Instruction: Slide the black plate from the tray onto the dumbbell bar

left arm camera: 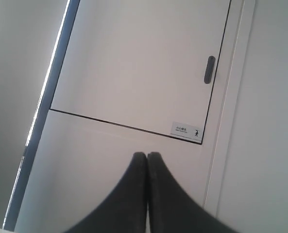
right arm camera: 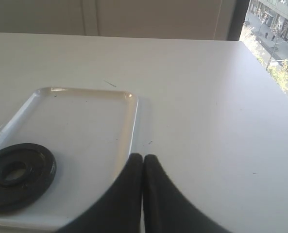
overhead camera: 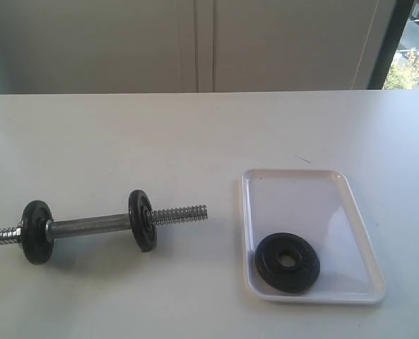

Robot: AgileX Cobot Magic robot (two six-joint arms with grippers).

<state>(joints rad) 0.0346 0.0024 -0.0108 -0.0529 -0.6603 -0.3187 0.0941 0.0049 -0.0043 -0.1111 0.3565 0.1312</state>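
The left tool point(left arm camera: 147, 156) is fully closed, its two dark fingers pressed tip to tip with nothing between them, and it points at a white cabinet door point(left arm camera: 134, 73) that has a dark handle slot point(left arm camera: 209, 69) and a small label point(left arm camera: 187, 130). The right tool point(right arm camera: 143, 158) is likewise closed and empty, hanging over the white desk point(overhead camera: 160, 141) just beside one long edge of the tray point(right arm camera: 129, 104). The black plate point(right arm camera: 39, 167) lies flat inside the tray point(overhead camera: 301, 201), in the near part in the exterior view, close to its left lip; there the plate point(overhead camera: 269, 263) shows its central hole. Left of the tray and apart from it, the dumbbell bar point(overhead camera: 89, 226) lies on the desk, one threaded end pointing toward the tray, with two small black discs point(overhead camera: 142, 220) standing on edge along it.
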